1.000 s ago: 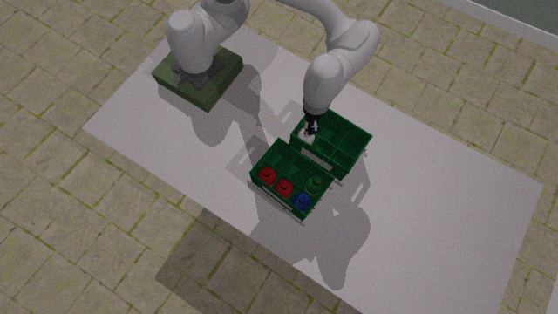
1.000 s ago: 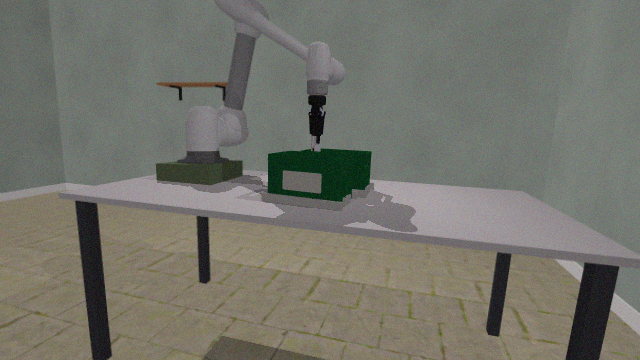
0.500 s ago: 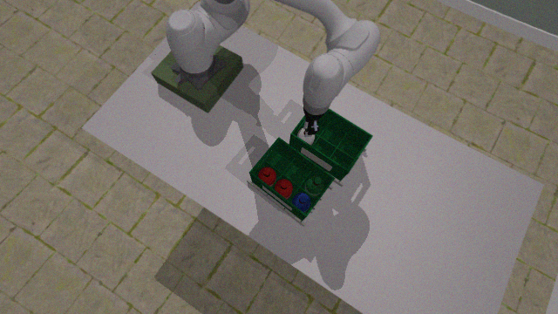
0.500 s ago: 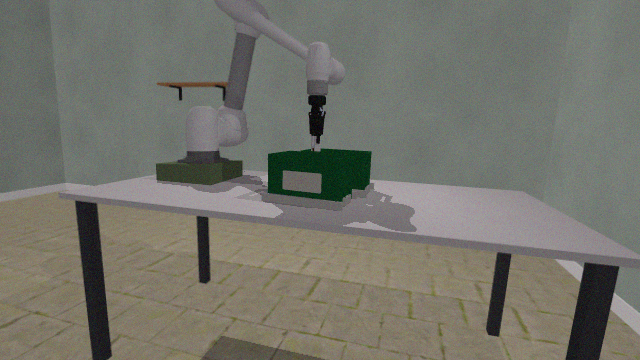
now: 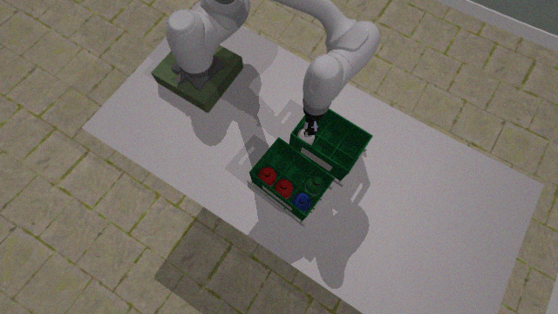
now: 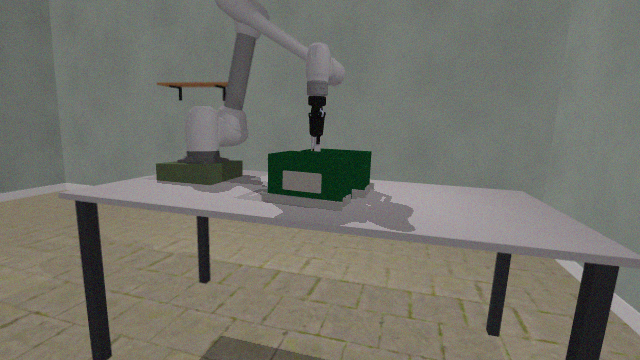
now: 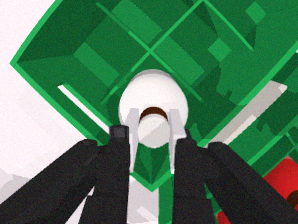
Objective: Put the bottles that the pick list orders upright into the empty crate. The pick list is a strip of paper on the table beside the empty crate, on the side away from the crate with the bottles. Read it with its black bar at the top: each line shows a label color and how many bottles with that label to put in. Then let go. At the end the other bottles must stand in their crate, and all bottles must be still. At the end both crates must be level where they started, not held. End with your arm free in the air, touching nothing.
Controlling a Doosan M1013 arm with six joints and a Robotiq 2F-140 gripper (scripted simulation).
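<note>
Black fingers of my claw (image 5: 309, 132) (image 6: 316, 145) (image 7: 153, 131) are reaching down on both sides of a pale cap (image 7: 153, 132), their light pads pinching the white bottle (image 5: 306, 139) (image 7: 152, 90) at its top. Its cap is pointing up toward me and its long axis is running roughly upright; I cannot tell a slight tilt from true vertical, nor whether its base is touching the crate floor. The bottle is standing in the left corner compartment of the far crate (image 5: 344, 171) (image 7: 31, 65), at the side beside the near crate (image 5: 257, 180) (image 6: 345, 175).

From the top I am seeing two red bottles (image 5: 267, 175) (image 5: 283, 187) in a row along the near side of the near crate, with a blue bottle (image 5: 302, 201) to their right and a green bottle (image 5: 314, 185) behind the blue one. The exterior view is hiding all of these behind green walls, yet it is showing the table's dark legs (image 6: 93, 280) and an orange shelf (image 6: 192, 84) on the wall. Only my wrist view is showing the white bottle's shape well: broad, smooth, rounded shoulders, shaded grey along one edge, with a dark brown band showing beside the round cap.

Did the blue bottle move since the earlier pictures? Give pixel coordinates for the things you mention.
No. The blue bottle (image 5: 302, 201) stands in the same corner of its green crate (image 5: 263, 155), beside the nearer red bottle (image 5: 283, 188), just as before.
</note>
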